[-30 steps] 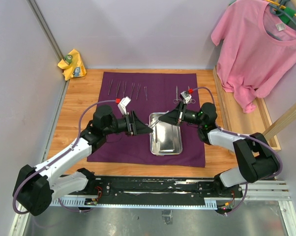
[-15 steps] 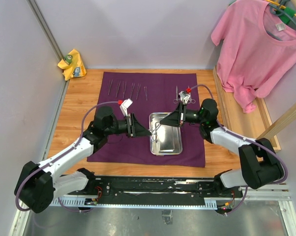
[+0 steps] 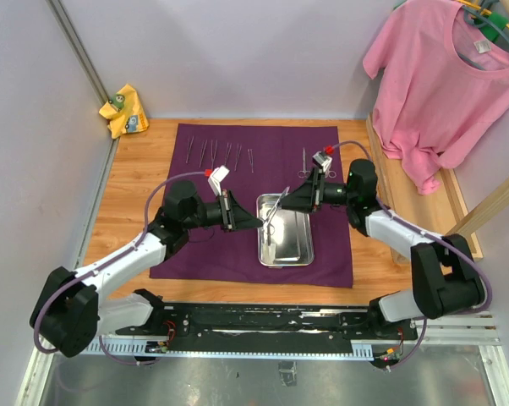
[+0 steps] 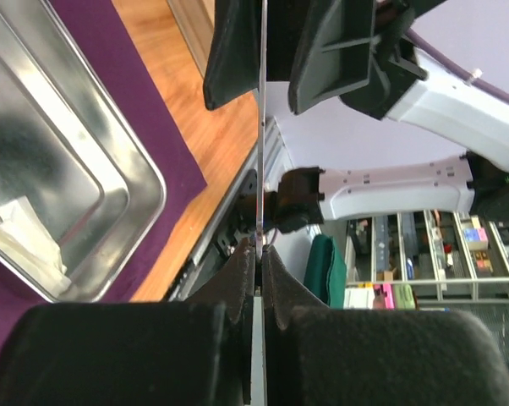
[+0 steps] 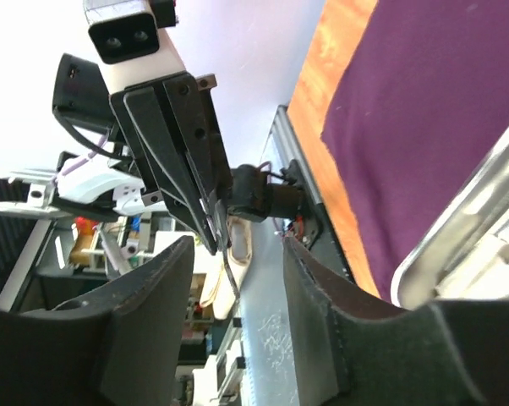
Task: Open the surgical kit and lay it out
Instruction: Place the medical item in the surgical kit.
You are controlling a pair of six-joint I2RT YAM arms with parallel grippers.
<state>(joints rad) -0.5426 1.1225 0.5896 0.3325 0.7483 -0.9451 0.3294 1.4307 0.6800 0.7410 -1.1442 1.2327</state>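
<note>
So, left claw [image 4: 259, 258] is clamped on a slim steel instrument [image 4: 260, 169] held over the steel tray [image 3: 298, 244] on the purple wrap [image 3: 331, 254]. Right claw [image 5: 238, 254] is spread apart either side of its far end, prob a handover. Gauze [image 4: 26, 228] sits in the tray.

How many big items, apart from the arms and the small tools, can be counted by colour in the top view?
purple wrap: 1
silver tray: 1
pink T-shirt: 1
yellow rag: 1
Total: 4
</note>
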